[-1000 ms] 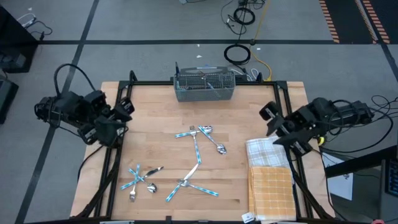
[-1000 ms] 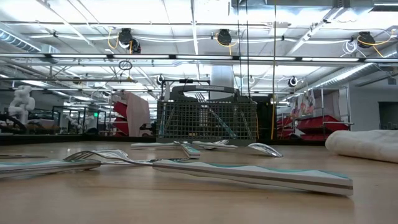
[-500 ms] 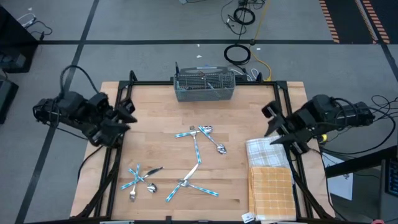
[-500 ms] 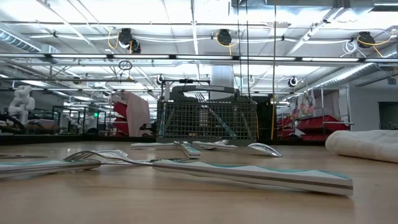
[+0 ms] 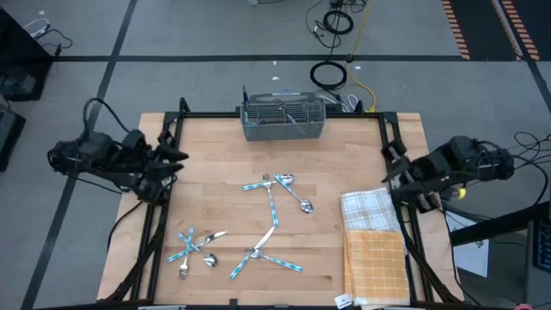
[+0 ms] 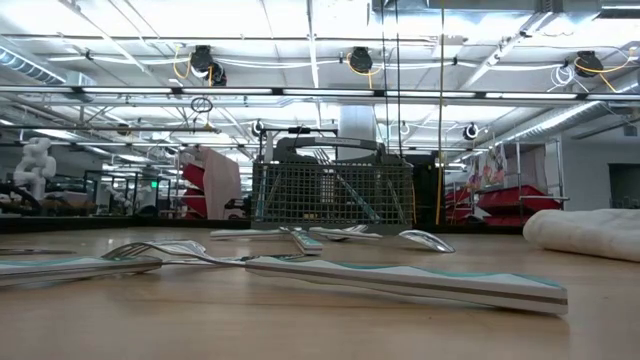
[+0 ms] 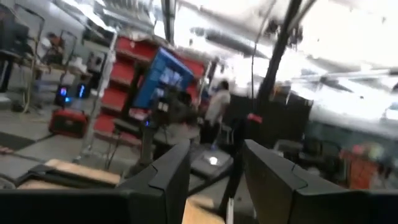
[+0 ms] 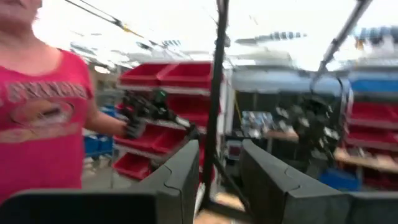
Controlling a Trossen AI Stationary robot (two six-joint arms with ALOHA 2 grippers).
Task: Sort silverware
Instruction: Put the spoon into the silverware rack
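The right arm has drawn outward, left claw and right claw empty, fingers apart, leaving the silverware scattered mid-counter, reachable.

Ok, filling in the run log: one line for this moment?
left claw open, table's left edge | right claw open, right edge | silverware loose on table

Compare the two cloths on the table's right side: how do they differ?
The white checked cloth is pale with a faint grid, while the orange checked cloth is yellow-orange. The white one lies farther toward the caddy end; the orange one lies at the near edge. The white one looks rumpled, the orange one flat and squared. They lie next to each other, clear of the silverware.
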